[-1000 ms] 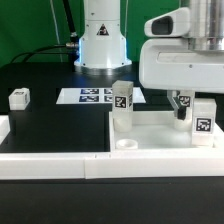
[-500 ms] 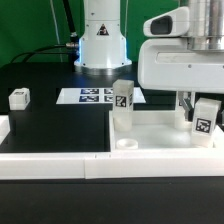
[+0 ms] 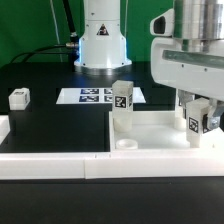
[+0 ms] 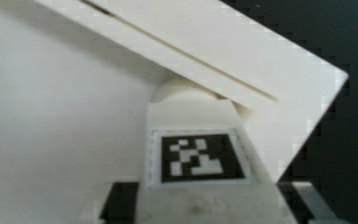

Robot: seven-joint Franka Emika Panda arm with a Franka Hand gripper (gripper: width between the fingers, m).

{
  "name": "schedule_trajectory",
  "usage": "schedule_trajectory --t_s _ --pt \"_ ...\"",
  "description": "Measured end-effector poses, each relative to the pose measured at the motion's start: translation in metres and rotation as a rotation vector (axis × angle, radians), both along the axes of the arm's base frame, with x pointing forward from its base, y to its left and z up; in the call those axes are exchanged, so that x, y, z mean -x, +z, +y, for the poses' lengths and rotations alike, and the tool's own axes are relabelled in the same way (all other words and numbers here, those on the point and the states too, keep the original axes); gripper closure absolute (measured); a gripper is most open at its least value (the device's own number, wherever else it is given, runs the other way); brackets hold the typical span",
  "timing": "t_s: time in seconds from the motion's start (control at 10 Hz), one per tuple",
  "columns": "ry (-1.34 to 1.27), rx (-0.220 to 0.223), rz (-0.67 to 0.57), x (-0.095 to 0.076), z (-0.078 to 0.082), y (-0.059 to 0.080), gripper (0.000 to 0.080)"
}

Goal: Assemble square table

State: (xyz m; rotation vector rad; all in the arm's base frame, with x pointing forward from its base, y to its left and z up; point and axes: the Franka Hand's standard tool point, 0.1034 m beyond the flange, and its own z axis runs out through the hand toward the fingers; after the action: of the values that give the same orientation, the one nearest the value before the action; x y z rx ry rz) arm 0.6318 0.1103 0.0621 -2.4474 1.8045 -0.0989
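The square table's white top (image 3: 160,132) lies flat at the exterior view's right, with a round socket (image 3: 127,144) at its near corner. One tagged white leg (image 3: 122,98) stands upright at its far left corner. My gripper (image 3: 197,110) is shut on a second tagged leg (image 3: 197,121) at the top's right side. In the wrist view that leg (image 4: 199,150) runs out between the dark fingers (image 4: 126,203), which press on both its sides, over the white top (image 4: 69,100). A third leg (image 3: 18,97) lies loose at the far left.
The marker board (image 3: 92,96) lies on the black table in front of the robot base (image 3: 100,40). White border rails run along the front (image 3: 50,166) and the left edge (image 3: 4,128).
The jaws have closed onto the right-hand leg. The hand has turned markedly, and the leg has shifted slightly toward the exterior view's left.
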Motion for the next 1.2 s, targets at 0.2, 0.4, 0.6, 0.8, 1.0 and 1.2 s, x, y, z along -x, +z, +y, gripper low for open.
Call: schedule_trajectory --t_s 0.2,0.4,0.6,0.8,1.0,1.2 --pt "-0.376 -0.105 -0.018 0.004 0.001 -0.002 0.0509" --pt "-0.557 -0.132 -0.016 0.005 0.007 -0.002 0.0509" --pt "-0.549 -0.130 -0.016 0.005 0.007 -0.003 0.0508" --pt "-0.369 -0.109 -0.048 0.004 0.012 -0.001 0.0285" --pt "-0.180 -0.080 -0.073 0.003 0.011 0.000 0.0159" --pt "-0.060 -0.060 -0.081 0.003 0.011 0.000 0.0151"
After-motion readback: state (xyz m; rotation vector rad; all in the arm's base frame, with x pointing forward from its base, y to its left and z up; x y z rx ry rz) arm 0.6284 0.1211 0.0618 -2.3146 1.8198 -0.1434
